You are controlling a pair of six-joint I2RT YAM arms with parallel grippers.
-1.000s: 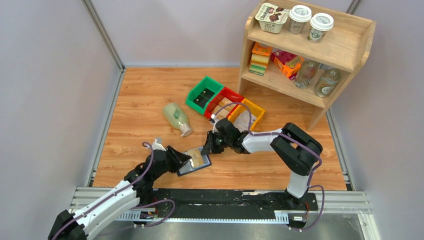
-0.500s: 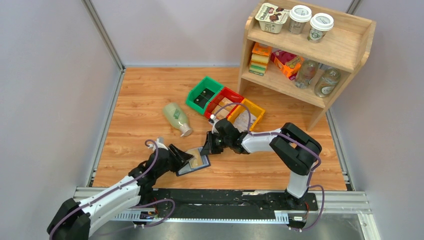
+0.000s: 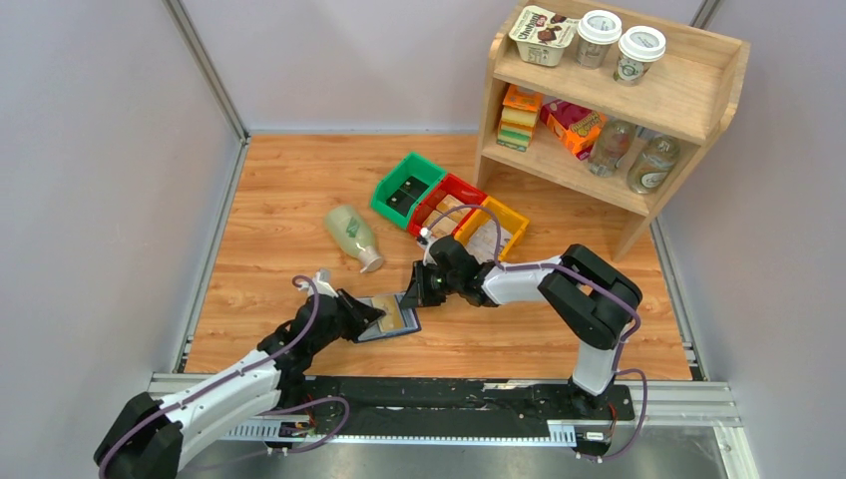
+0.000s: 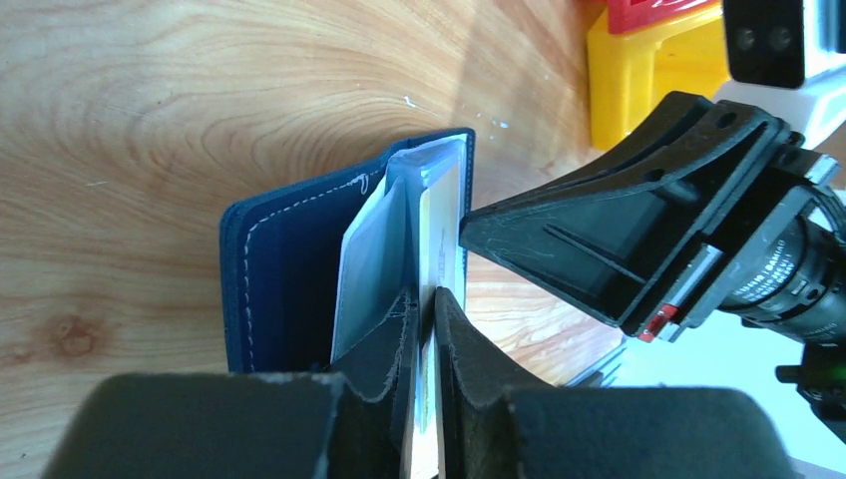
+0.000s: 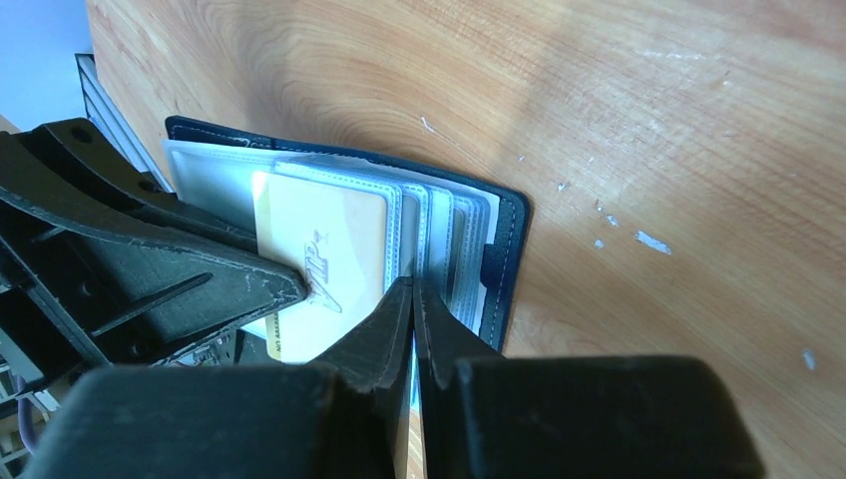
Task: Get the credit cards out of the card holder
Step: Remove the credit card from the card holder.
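No card is yet freed: a cream card (image 5: pixel 319 254) is pinched in the left claw (image 4: pixel 427 295), and the sleeves (image 5: pixel 449 225) of the card holder (image 5: pixel 510 249) are clamped in the right claw (image 5: pixel 413 284)

The card holder (image 3: pixel 389 319) lies open on the table (image 3: pixel 289 190), close to the near edge and a little left of middle. Its dark navy cover with pale stitching rests on the wood, and its clear grey-blue sleeves fan upward. The credit cards (image 4: pixel 364 264) stand among those sleeves. The foremost is a cream-yellow card (image 5: pixel 319 254) with dark script, nipped by the left pincer (image 4: pixel 427 299); whether it is clear of its sleeve cannot be told. The right pincer (image 5: pixel 411 289) pinches a sleeve leaf on the holder's right half.
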